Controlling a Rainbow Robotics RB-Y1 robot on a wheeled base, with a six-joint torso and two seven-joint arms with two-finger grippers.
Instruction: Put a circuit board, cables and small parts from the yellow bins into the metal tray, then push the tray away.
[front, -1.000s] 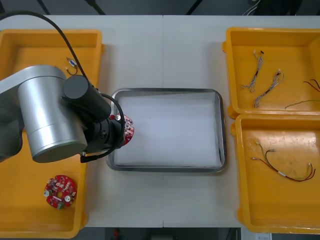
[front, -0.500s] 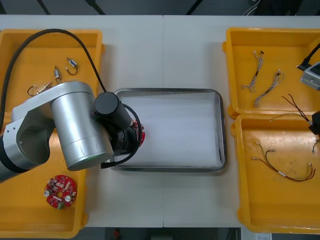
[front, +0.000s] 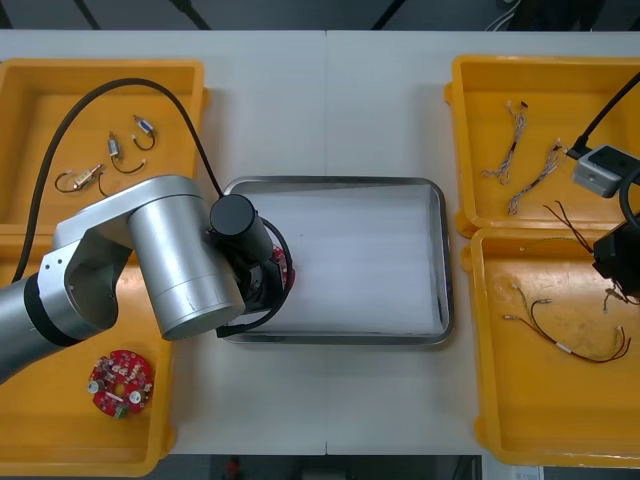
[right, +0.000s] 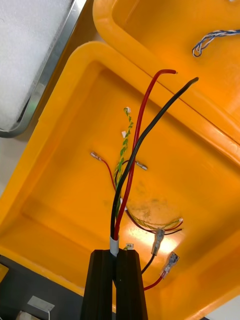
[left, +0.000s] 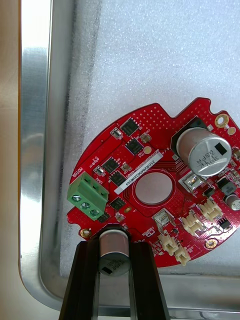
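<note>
The light, matte table (front: 325, 400) had one seam running from its near edge to its far edge, and beyond the far edge the room showed as dark floor. Four yellow plastic bins stood on it, two to a side. The near left bin (front: 50, 430) held one loose round red circuit board (front: 118, 381). The near right bin (front: 560, 430) held a thin dark cable (front: 575, 345).

Between the sides lay one shallow metal tray (front: 330, 183), white inside. The left gripper (left: 114, 247) hung over the tray's left end, its fingers clamped narrowly on a silver cylinder at the rim of a second round red circuit board (left: 150, 187). That board lay roughly level over the white lining near a corner, with its green terminal block turned toward the tray wall beside it.

The right gripper (right: 117, 252), over the near right bin, was pinched tight on a red and black cable (right: 133, 160) whose strands ran lengthwise away from the fingertips.

Farther back, the far left bin (front: 60, 90) held three small metal parts (front: 113, 152), and the far right bin (front: 580, 90) held two twisted blue and white cables (front: 512, 130).
</note>
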